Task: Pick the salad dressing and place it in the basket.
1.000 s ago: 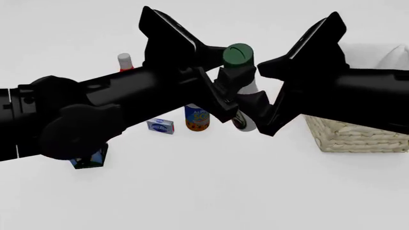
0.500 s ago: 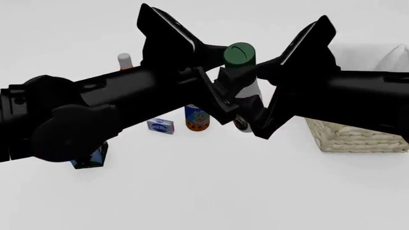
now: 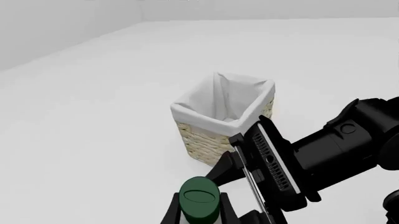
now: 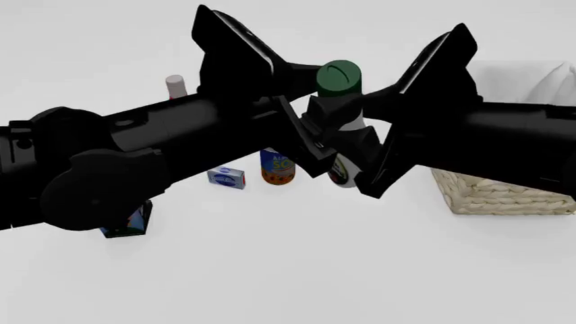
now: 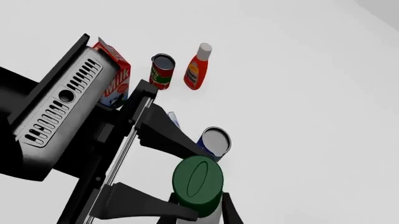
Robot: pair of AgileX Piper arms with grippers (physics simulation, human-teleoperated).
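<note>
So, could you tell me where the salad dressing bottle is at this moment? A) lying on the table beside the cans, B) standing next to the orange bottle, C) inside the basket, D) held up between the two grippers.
D: the salad dressing bottle sits between the left gripper and right gripper, short of the basket.

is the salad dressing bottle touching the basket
Apart. In the left wrist view, bare table separates the salad dressing bottle from the basket.

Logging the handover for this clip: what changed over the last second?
Very little. The right gripper edged slightly in toward the salad dressing, held raised between both arms; the left gripper kept its hold. The basket, soup can and small box stayed put.
</note>
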